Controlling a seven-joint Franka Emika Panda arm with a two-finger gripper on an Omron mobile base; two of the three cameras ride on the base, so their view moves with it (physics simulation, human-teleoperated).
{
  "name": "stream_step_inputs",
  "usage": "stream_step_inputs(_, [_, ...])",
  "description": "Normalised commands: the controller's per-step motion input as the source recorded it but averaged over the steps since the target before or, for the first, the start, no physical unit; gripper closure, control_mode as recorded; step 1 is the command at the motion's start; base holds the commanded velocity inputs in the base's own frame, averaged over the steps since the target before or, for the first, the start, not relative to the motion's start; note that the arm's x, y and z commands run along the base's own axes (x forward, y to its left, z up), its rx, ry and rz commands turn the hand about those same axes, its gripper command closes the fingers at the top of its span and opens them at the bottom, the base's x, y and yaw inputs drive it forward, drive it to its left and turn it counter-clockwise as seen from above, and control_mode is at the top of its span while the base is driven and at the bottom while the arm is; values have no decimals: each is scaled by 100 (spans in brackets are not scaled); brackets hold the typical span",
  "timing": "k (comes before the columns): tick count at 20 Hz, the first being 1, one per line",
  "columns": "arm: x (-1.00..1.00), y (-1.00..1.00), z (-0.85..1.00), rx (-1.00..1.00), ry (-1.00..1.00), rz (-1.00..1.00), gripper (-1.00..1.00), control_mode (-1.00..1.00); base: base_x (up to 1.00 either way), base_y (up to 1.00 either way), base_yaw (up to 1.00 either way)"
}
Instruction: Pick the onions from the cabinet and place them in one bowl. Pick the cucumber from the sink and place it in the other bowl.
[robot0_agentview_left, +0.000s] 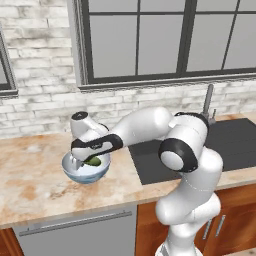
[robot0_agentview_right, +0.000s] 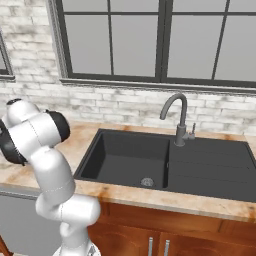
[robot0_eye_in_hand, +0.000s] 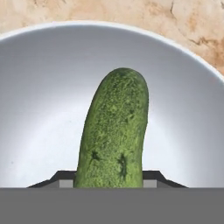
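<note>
Gripping the cucumber (robot0_eye_in_hand: 114, 131), my tool (robot0_agentview_left: 86, 161) is sitting closed on its lower end, low over the other bowl (robot0_agentview_left: 85, 172). From the hand camera I am seeing the two dark fingertips (robot0_eye_in_hand: 151, 177) pressing it from 9 and 3 o'clock, the fruit rising toward 12 o'clock. It is looking dark green and pebbled, rounded at the tip, bending slightly toward 1 o'clock. Behind it the bowl's smooth pale interior is spreading out, with its rim arcing across the top and the mottled tan desk (robot0_eye_in_hand: 192, 26) showing beyond at 1 o'clock. In the left base camera I am seeing a sliver of green inside the light blue glassy bowl, which is standing on the desk at 9 o'clock from the dark sink (robot0_agentview_right: 165, 160).
</note>
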Motion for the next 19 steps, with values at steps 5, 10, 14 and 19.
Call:
stream_step_inputs(5, [5,0,-37,0,-6,0,100,-100,0,0,0])
stream_step_inputs(10, [-14,-3,-7,0,0,-2,-100,-100,0,0,0])
stream_step_inputs(14, [-17,-5,20,0,4,-1,-100,-100,0,0,0])
stream_step_inputs(19, [-28,-6,38,0,1,0,-100,-100,0,0,0])
